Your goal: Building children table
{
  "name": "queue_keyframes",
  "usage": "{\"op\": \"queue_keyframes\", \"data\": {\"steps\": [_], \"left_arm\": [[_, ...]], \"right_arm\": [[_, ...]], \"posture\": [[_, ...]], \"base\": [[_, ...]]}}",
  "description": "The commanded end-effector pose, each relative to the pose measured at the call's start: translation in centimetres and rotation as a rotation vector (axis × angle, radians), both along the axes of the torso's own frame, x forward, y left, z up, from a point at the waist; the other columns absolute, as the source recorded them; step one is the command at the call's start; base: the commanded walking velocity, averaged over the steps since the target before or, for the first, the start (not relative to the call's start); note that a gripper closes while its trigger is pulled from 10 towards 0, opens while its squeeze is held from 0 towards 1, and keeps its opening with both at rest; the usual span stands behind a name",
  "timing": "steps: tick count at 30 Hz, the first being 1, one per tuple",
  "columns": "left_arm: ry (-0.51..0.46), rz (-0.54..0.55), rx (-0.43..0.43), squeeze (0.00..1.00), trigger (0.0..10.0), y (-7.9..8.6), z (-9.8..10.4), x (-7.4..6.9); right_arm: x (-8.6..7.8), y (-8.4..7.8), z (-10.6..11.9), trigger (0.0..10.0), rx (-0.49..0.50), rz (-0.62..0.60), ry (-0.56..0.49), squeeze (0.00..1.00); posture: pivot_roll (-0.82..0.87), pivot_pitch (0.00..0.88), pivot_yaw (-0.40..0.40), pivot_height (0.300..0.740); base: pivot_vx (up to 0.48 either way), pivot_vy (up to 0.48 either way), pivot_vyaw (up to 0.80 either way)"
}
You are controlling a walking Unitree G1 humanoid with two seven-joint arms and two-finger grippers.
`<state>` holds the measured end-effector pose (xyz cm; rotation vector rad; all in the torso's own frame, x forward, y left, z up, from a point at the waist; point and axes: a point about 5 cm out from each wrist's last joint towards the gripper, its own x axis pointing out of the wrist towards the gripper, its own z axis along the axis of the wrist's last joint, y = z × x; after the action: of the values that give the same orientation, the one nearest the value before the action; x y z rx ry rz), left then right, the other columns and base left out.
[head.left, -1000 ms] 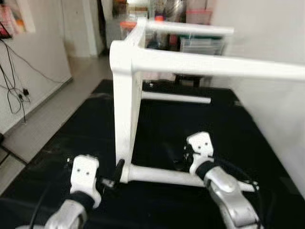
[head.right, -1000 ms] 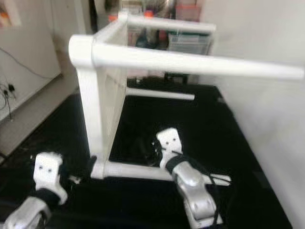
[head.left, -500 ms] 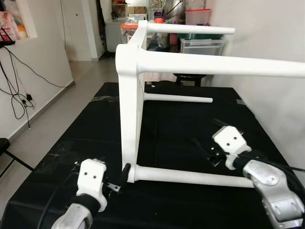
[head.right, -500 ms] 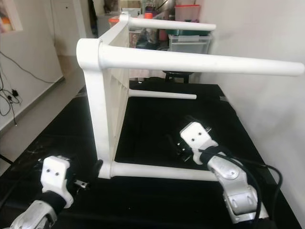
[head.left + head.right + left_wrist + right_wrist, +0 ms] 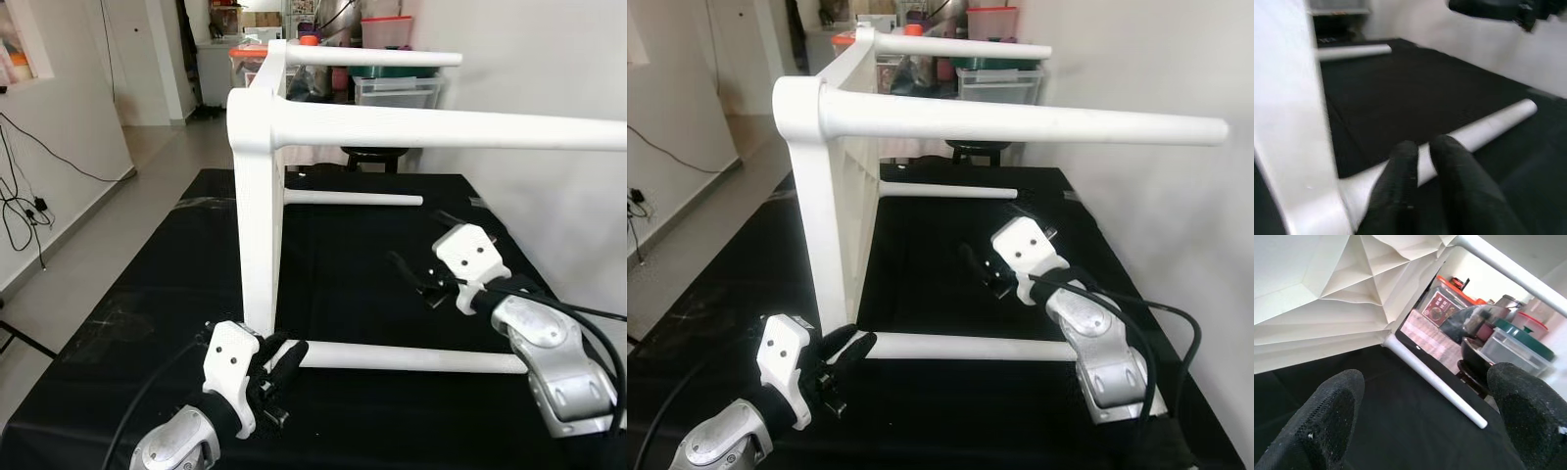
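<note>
The white children's table [image 5: 257, 186] lies on its side on a black-covered worktop [image 5: 343, 255], its top standing upright at the left and its legs pointing right. The lower near leg [image 5: 411, 359] rests on the cloth. My left gripper [image 5: 282, 354] is at that leg's base by the tabletop, shut, with its fingertips [image 5: 1410, 161] lying over the leg [image 5: 1488, 126], which is not between them. My right gripper [image 5: 1425, 416] hovers open above the cloth between the lower legs, facing the ribbed underside [image 5: 1327, 279] and the lower far leg [image 5: 1435, 382].
A white wall [image 5: 549, 78] runs close along the right of the worktop. Beyond the far edge stand a dark stool [image 5: 370, 155] and plastic storage boxes [image 5: 397, 88]. Cables [image 5: 24, 211] hang on the left wall above the floor.
My left gripper has slid right onto the base of the lower near leg. My right gripper has lifted off that leg and drawn back to the right. The camera has shifted slightly.
</note>
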<state>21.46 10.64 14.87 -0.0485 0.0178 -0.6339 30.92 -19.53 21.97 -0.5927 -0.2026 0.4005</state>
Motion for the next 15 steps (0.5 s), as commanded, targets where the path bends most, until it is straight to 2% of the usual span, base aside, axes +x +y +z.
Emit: {"op": "queue_keyframes", "data": {"steps": [1,4,6,9,11,15], "left_arm": [[0.019,-0.051,0.019,0.0,0.0,-0.3,0.0,-0.2],[0.05,-0.106,0.061,0.0,0.0,-0.7,-0.6,-0.4],[0.064,-0.102,0.074,0.0,0.0,-0.7,-0.9,-0.1],[0.084,-0.077,0.09,0.0,0.0,-0.5,-1.2,0.6],[0.156,-0.008,0.131,0.0,0.0,0.3,-2.4,1.8],[0.165,0.016,0.131,0.0,0.0,0.4,-2.6,2.2]], "right_arm": [[0.0,0.3,0.2,10.0,-0.004,0.008,0.001,0.0],[0.0,0.5,0.2,10.0,-0.008,0.013,0.001,0.0],[0.1,0.6,0.3,10.0,-0.011,0.015,-0.001,0.0],[0.1,0.7,0.5,10.0,-0.018,0.013,-0.008,0.0],[-0.2,0.0,1.2,10.0,-0.084,0.006,-0.036,0.0],[-0.7,-0.5,1.4,10.0,-0.132,0.012,-0.048,0.0]], "posture": [[-0.02,0.0,-0.032,0.74],[-0.02,0.0,-0.032,0.74],[-0.02,0.0,-0.033,0.74],[-0.02,0.0,-0.033,0.74],[-0.02,0.0,-0.038,0.74],[-0.02,0.0,-0.038,0.74]], "base": [[0.0,0.0,0.0],[0.0,0.0,0.0],[0.0,0.0,0.0],[0.0,0.0,0.0],[0.0,0.0,0.0],[0.0,0.0,0.0]]}}
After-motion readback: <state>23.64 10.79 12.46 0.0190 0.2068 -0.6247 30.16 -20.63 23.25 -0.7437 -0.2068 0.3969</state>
